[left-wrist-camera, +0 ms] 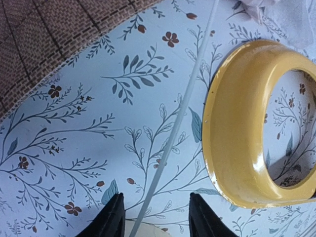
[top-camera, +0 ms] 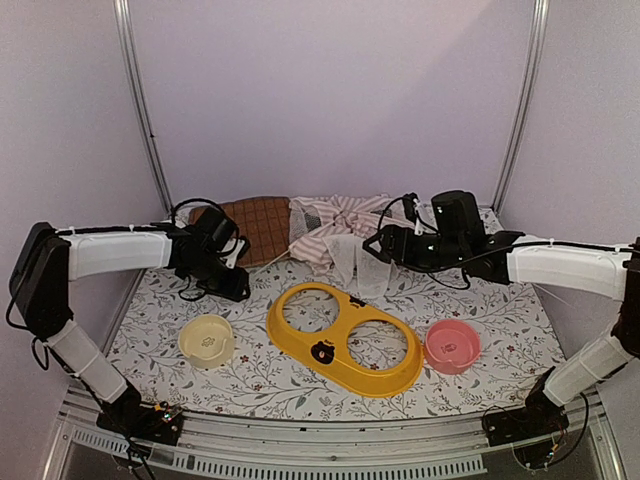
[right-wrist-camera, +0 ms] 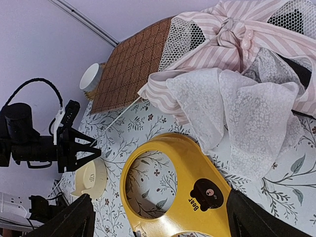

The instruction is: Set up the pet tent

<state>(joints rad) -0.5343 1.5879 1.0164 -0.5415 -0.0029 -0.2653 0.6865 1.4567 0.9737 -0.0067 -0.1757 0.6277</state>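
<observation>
The left claw (left-wrist-camera: pixel 157 219) stands part-open astride a thin white pole (left-wrist-camera: pixel 183 113), its fingers clear of it on both sides; the pole runs over the counter (top-camera: pixel 255 380) toward one o'clock in the wrist view, past the yellow feeder (left-wrist-camera: pixel 237 123); the pet tent (top-camera: pixel 335 228) lies collapsed at twelve o'clock on the counter, lace spilling toward six; the right claw (right-wrist-camera: pixel 162 197) hovers wide and empty at the heap's three o'clock. The step looks like grasping the pole: centre it, close squarely, then lift slowly so fabric does not snag the feeder.
</observation>
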